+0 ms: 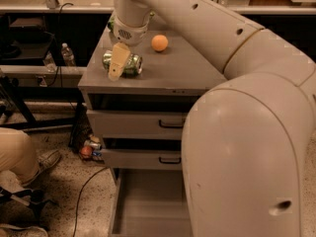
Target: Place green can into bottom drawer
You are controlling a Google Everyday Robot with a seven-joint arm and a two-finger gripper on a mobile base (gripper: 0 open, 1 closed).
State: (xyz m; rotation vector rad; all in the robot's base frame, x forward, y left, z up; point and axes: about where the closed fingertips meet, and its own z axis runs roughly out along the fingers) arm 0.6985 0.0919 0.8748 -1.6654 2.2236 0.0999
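Gripper: we see the gripper (117,65) hanging from the pale arm (207,28) low over the left part of the cabinet top (187,70), right at the green can; we cannot tell whether it is open or closed, or whether it grips the can
Green can: the green can (133,64) lies on its side on the cabinet top near the left front edge, partly hidden behind the gripper, its shiny green and silver showing on both sides of it
Bottom drawer: the bottom drawer (148,204) is pulled out at floor level below the cabinet, and we see its flat grey floor and left wall; the arm hides its right side
Orange ball: an orange ball (159,42) sits on the cabinet top, right of the can and farther back, apart from it
Upper drawers: the top drawer (128,125) and the middle drawer (128,158) each carry a black handle
Left side: we see a water bottle (67,55) on a low shelf, a person's leg (15,149) in tan trousers, and a dark cable (86,186) on the speckled floor
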